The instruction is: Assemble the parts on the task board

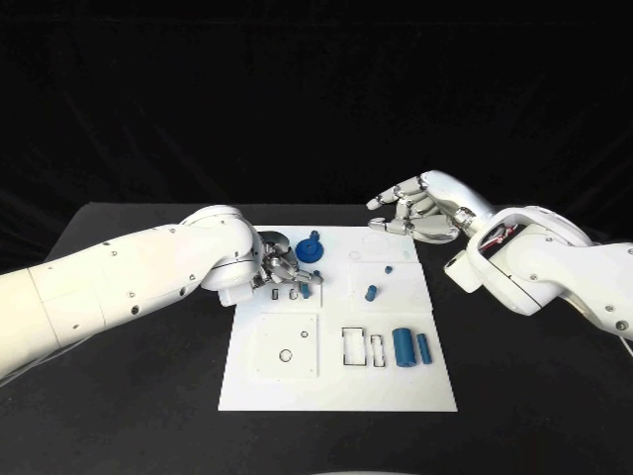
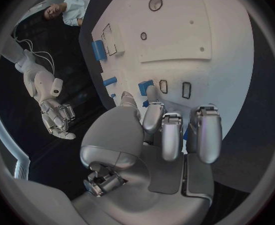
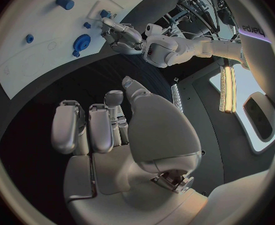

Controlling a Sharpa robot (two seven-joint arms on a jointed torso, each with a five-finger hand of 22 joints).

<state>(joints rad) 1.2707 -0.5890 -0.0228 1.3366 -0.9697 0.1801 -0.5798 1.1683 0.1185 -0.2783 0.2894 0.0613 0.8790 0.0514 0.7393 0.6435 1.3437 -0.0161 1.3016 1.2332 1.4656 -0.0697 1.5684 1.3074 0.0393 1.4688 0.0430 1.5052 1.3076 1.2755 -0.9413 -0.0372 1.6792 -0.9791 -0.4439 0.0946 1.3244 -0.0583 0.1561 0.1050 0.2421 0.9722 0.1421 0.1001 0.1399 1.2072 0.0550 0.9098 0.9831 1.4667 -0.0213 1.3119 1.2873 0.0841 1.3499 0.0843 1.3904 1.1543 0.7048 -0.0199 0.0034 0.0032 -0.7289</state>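
The left hand [image 1: 278,269] hovers over the board [image 1: 338,381] at its left edge, fingers curled around a small blue part [image 1: 306,287]. The right hand [image 1: 419,213] hovers off the board's far right corner, fingers loosely apart, holding nothing.

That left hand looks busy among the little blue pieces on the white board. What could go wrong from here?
The left hand works with its fingers low over the task board, close to a small blue part and the round blue part; it might nudge either out of place. Two blue cylinders lie loose lower on the board and could roll if it gets bumped.
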